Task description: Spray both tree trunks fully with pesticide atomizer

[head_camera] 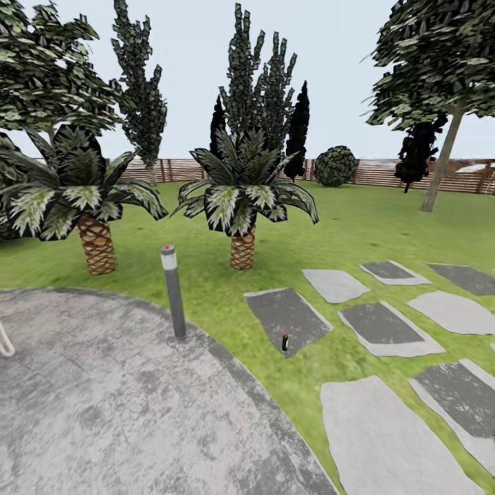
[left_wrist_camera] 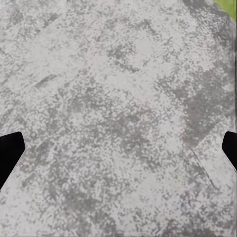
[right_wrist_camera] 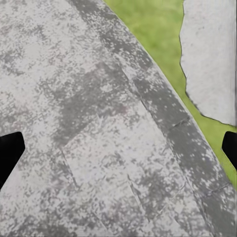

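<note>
The pesticide atomizer (head_camera: 284, 342), a tiny dark bottle with a red top, stands upright on the near edge of a grey stone slab (head_camera: 289, 315) of the floor, set in the grass. One tree (head_camera: 443, 161) with a bare leaning trunk rises at the far right near the fence. Foliage of another tree (head_camera: 48, 65) fills the upper left, its trunk hidden behind a palm. The left gripper (left_wrist_camera: 118, 153) hangs open over speckled paving, its dark fingertips (left_wrist_camera: 9, 153) far apart. The right gripper (right_wrist_camera: 118, 153) is open too, above the patio's edge, holding nothing.
A grey bollard lamp (head_camera: 173, 292) stands at the round patio's rim (head_camera: 227, 357). Two short palms (head_camera: 96, 244) (head_camera: 242, 249) grow on the lawn behind it. Several stone slabs (head_camera: 385, 330) lie to the right. A slatted wooden fence (head_camera: 385, 172) closes the back.
</note>
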### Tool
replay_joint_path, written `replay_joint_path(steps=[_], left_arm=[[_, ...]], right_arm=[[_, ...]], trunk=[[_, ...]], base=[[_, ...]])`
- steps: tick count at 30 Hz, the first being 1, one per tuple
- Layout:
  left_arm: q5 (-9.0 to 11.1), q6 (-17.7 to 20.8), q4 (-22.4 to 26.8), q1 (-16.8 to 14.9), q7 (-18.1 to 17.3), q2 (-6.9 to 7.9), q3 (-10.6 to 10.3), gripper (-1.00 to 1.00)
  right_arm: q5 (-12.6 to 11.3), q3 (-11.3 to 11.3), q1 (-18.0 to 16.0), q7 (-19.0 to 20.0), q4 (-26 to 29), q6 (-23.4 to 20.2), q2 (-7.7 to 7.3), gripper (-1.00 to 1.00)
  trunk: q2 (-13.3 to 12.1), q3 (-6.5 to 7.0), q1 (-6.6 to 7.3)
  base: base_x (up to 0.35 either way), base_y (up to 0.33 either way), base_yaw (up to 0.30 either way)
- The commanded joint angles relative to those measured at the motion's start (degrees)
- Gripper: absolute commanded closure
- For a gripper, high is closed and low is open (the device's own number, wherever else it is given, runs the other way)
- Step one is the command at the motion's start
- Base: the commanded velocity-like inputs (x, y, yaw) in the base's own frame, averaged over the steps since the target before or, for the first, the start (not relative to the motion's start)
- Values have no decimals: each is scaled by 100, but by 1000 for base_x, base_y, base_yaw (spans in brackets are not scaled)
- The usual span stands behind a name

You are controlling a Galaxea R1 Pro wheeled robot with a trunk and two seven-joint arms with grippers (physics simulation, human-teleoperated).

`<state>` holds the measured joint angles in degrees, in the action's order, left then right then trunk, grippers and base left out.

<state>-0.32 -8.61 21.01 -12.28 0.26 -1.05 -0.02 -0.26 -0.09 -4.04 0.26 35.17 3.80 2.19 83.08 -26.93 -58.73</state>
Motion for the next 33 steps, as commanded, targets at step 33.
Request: replay_joint_path(steps=[33], left_arm=[[-12,-26,-132,11,0,-1,-8,-100]], right_arm=[[8,-26,0,0,10,12,-14,-100]], trunk=[[0,-7,0]], base=[[154,3,-225]])
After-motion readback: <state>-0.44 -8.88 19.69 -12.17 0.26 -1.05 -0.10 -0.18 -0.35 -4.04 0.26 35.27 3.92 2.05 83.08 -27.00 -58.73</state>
